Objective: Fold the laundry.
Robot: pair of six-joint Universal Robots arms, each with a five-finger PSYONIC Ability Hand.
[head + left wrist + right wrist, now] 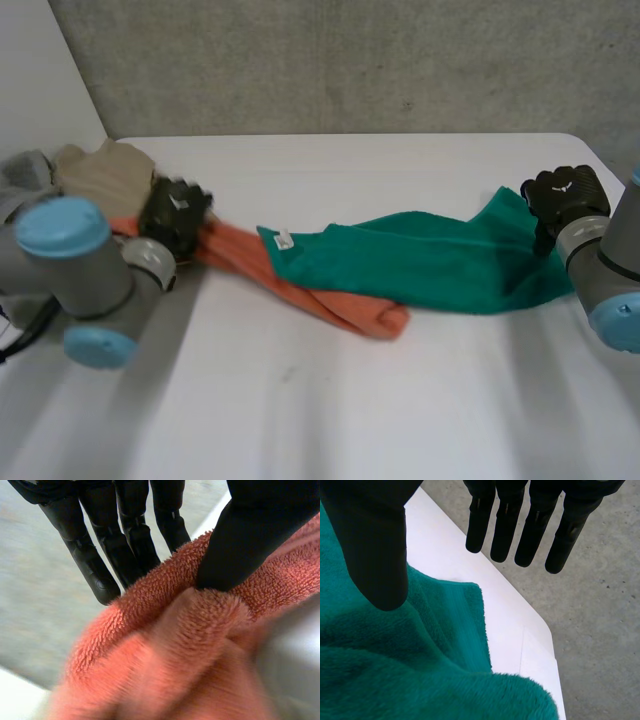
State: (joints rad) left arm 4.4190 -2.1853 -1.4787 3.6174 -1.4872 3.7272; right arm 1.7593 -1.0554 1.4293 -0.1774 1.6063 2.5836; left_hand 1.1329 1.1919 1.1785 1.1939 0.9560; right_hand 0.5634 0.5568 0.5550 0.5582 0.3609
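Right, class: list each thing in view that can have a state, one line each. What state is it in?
Left hand: shut, pinching the orange towel's end.
Right hand: open, over the green towel's corner.
Orange towel: unfolded, bunched into a long strip, partly under the green towel.
Green towel: unfolded, rumpled, lying across the orange towel.
Beige cloth: crumpled in a heap.

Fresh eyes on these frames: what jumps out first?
A green towel sprawls across the white table, lying over an orange towel. The left hand pinches the orange towel's left end between thumb and fingers; the right hand is open at the green towel's right corner. A beige cloth sits bunched behind the left hand.
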